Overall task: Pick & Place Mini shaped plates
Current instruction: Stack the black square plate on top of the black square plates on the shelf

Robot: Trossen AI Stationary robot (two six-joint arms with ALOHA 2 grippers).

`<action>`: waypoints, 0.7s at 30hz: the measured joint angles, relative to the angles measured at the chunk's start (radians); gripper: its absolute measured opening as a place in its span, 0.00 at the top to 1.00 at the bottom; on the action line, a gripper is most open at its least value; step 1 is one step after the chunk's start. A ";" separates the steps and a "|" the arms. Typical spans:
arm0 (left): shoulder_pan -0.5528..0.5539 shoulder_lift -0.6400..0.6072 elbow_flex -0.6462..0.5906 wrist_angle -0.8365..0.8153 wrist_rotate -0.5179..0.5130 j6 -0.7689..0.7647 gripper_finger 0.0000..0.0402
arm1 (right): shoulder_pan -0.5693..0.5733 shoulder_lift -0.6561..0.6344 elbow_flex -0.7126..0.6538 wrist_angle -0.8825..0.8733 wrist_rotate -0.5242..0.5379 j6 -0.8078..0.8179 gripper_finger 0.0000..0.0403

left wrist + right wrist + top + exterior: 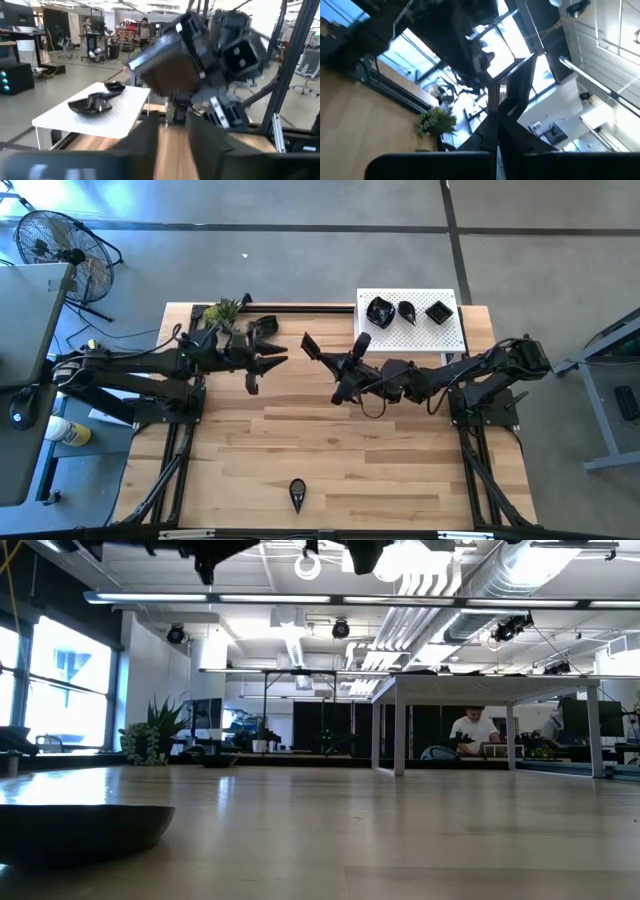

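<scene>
Handover seemingly done: right gripper (318,352) is clenching a mini plate (167,62) by its rim, mid-air above the table's middle. Left gripper (276,358), parted and empty, is facing it, having already let go of the plate.

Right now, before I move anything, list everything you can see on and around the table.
Mini shaped plates: at least five, glossy black; three on the platform, one near the table's front edge, one square one held in mid-air.
Platform: one, white perforated, back right of the table.
Plant: one, green, back left of the table.
Table: one, light wood.
Fan: one, dark, on the floor beyond the left arm.
People: at least two, one in a white top, far room.
Left end effector: dark, open, raised, facing the held plate.
Right end effector: dark, shut on the square plate, over mid-table.
</scene>
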 joint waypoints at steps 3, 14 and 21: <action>0.000 -0.001 -0.080 0.114 0.001 0.000 0.94 | 0.000 -0.003 0.000 -0.008 0.054 0.000 1.00; 0.000 -0.002 -0.217 0.228 -0.038 -0.015 0.98 | 0.000 -0.178 0.000 -0.314 0.393 0.024 1.00; 0.000 -0.001 -0.217 0.197 -0.045 -0.002 0.99 | -0.045 -0.349 0.000 -0.696 0.668 0.160 1.00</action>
